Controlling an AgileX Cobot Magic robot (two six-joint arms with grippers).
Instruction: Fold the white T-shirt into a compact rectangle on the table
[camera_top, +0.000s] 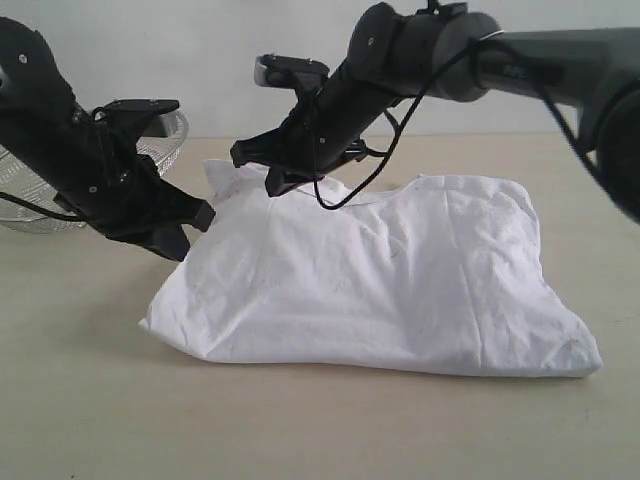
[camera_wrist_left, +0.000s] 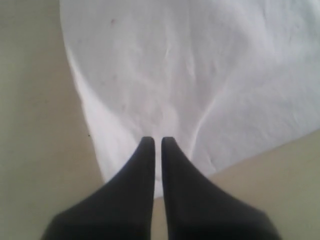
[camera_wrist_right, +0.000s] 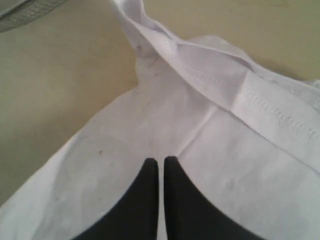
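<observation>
**A:** What lies nearest?

**B:** Bare table (camera_top: 320, 430) along the near side. Then comes the white T-shirt (camera_top: 400, 280), lying in the middle of the table as a rough, puffy rectangle. Its plain side is up and it is creased all over.

**A:** And the left gripper (camera_wrist_left: 156, 142)?

**B:** It hovers well above the shirt's left edge, with its tips over the cloth. The jaws are drawn together with only a thin slit between them. I cannot tell whether any fabric is pinched.

**A:** The right gripper (camera_wrist_right: 161, 161)?

**B:** It is farther back. Its arm reaches across the middle to the shirt's far left corner, where a stitched hem stands up in a fold. Those jaws are pressed close as well, above the cloth, and again I cannot tell if they hold any.

**A:** What is behind them?

**B:** A wire-mesh basket (camera_top: 25, 200) stands at the far left, partly hidden by the left arm.
</observation>
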